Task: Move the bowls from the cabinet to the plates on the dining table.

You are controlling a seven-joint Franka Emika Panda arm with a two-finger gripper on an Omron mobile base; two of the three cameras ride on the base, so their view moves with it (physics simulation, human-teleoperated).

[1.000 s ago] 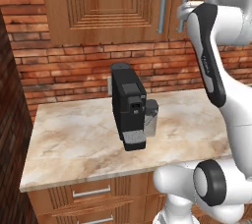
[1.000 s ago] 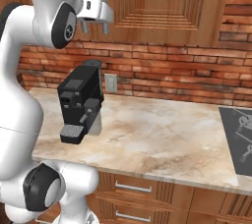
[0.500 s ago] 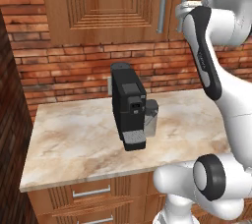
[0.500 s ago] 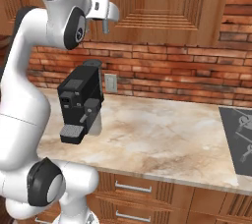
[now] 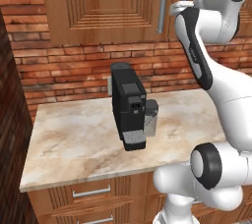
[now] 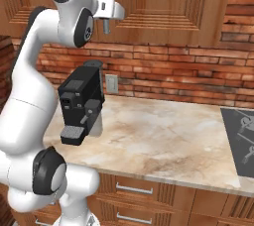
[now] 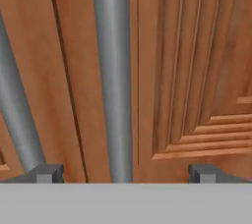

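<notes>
Item one, my claw [image 7: 123, 173]: spread to its full width, empty, the two dark fingertips [image 7: 47, 172] standing apart at either side of the hand view, raised close against the cabinet [image 5: 106, 7]. Item two, the cabinet: brown panelled wood, both doors shut, hung on the brick wall [image 5: 74, 68] above the worktop [image 5: 74, 139]. Item three, its handles: two long grey vertical bars, the nearer handle [image 7: 113, 70] running up between my fingertips, a little left of centre, and the second handle [image 7: 15, 115] slanting at the left edge of the same view; in the left base view the pair hang beside each other where the two doors meet. I judge I am held here, jaws wide, so the bar can pass between them before I close and pull the door. Item four, the bowls: none on show; presumably behind the closed doors, which I cannot confirm. The plates and dining table lie outside this stock. Item five, a black coffee machine [image 5: 129, 105]: upright toward the back edge of the worktop, near the wall, directly below my arm, so any door swing passes above it. Item six, a dark hob [image 6: 240, 141] set into the right end of the worktop. Item seven, drawers [image 6: 134, 190] with short handles beneath the front edge. Status: first step, door not yet opened.
</notes>
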